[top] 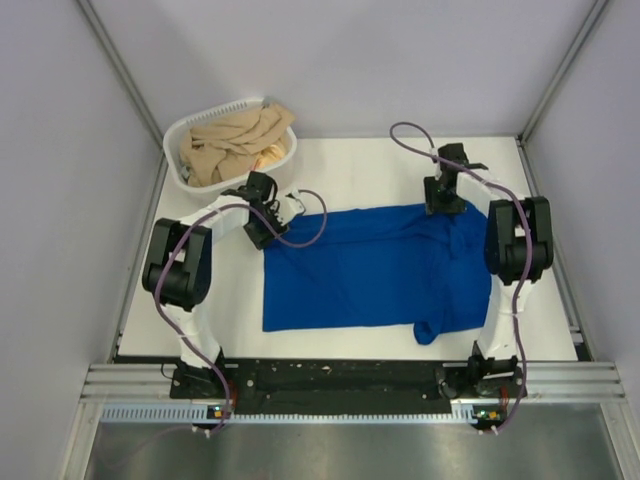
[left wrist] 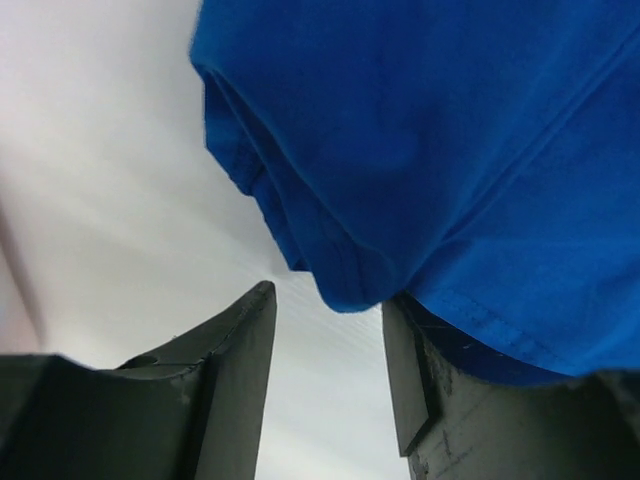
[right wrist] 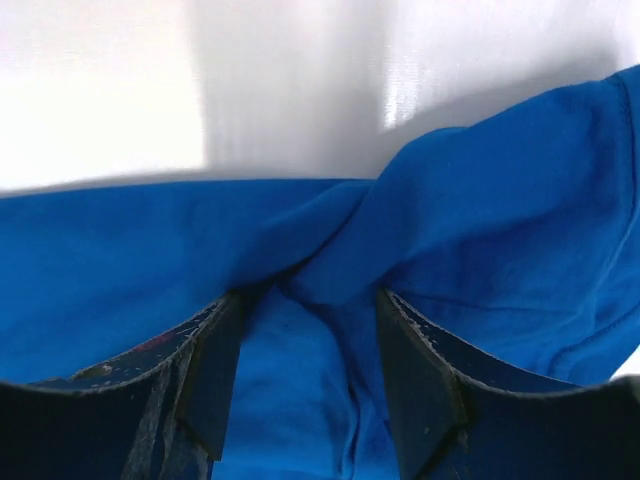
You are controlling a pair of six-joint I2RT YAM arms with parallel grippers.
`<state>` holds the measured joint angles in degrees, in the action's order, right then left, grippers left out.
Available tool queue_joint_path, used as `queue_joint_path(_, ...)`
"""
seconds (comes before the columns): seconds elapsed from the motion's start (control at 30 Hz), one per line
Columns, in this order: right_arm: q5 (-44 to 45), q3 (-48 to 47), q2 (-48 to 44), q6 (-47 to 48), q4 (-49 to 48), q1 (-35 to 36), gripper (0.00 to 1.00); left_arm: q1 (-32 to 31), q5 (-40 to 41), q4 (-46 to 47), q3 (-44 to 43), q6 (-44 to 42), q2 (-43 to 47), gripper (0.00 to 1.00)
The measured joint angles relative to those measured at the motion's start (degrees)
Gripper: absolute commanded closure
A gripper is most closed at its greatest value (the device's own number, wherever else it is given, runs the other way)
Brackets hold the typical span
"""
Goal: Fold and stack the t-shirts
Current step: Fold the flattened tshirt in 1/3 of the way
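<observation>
Surface: white table [top: 350, 165] inside a pale grey-walled booth, with both arms reaching out over it from the near edge.
Left gripper [left wrist: 325, 300]: the jaws stand apart with nothing clamped. The far left hem corner of the t-shirt [top: 370, 270] sits right at the mouth of the gap and laps over one finger.
Right gripper [right wrist: 305, 295]: the jaws are also apart, with a ridge of blue cloth bunched in the gap. From where I stand it is not yet pinched.
Shirt: spread across the middle of the table, plain side up, hem toward the left arm. One sleeve [top: 430, 330] sticks out at the near right corner, and the cloth is wrinkled by the right gripper.
Step in hand: looks like taking hold of the far edge at both ends, ready to fold it toward the near edge.
Doing it well: I'd want each side to close on both layers, the left one further onto the corner and not just the hem tip. Lift both ends together and level so the edge runs taut, then lay it over straight. The bunch at the right wants smoothing, or the fold will set crooked.
Basket [top: 215, 108]: white plastic, at the far left corner of the table, just behind the left gripper and apart from the shirt.
In it: a rumpled heap of tan cloth [top: 230, 140], up to the rim.
Stack: none begun that I can see.
</observation>
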<state>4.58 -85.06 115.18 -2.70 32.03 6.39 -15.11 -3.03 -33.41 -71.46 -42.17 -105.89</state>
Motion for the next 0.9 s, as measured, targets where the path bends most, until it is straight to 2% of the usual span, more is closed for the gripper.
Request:
queue_joint_path(0.03, 0.79, -0.92, 1.36, 0.28, 0.68, -0.20, 0.47, 0.04, -0.09, 0.42, 0.02, 0.04, -0.81, 0.59)
queue_joint_path(0.13, 1.40, -2.01, 2.69, 1.11, 1.33, -0.31, 0.78, 0.09, -0.72, 1.09, -0.04, 0.61, -1.29, 0.95)
queue_joint_path(0.17, 1.18, -2.05, 2.64, 1.22, 1.33, -0.31, 0.87, 0.09, -1.20, 1.11, -0.04, 0.46, -1.31, 1.00)
queue_joint_path(0.2, 1.07, -2.05, 2.64, 1.51, 1.36, -0.31, 0.97, 0.09, -1.49, 1.09, -0.04, 1.07, -1.31, 1.00)
queue_joint_path(0.23, 0.79, -1.97, 2.64, 1.60, 1.51, -0.31, 1.00, 0.09, -1.99, 1.07, -0.04, 1.20, -1.31, 1.00)
queue_joint_path(0.4, 0.37, -0.87, 2.01, 1.14, 1.03, -0.31, 1.00, 0.09, -3.17, 0.11, -0.04, 2.23, -1.18, 1.00)
queue_joint_path(0.6, 1.03, 4.31, -3.13, 0.55, 1.92, -0.31, 1.00, 0.09, -3.15, -2.69, -1.53, 4.04, -0.63, 1.00)
queue_joint_path(0.73, 1.07, 5.88, -7.74, -0.22, 2.29, -0.31, 0.83, 0.09, -4.02, -4.90, -2.89, 4.79, 0.94, 1.00)
queue_joint_path(0.9, -0.39, 5.88, -8.96, -0.79, 1.79, -0.28, 0.72, 0.09, -5.07, -6.25, -3.28, 4.83, 3.13, 1.00)
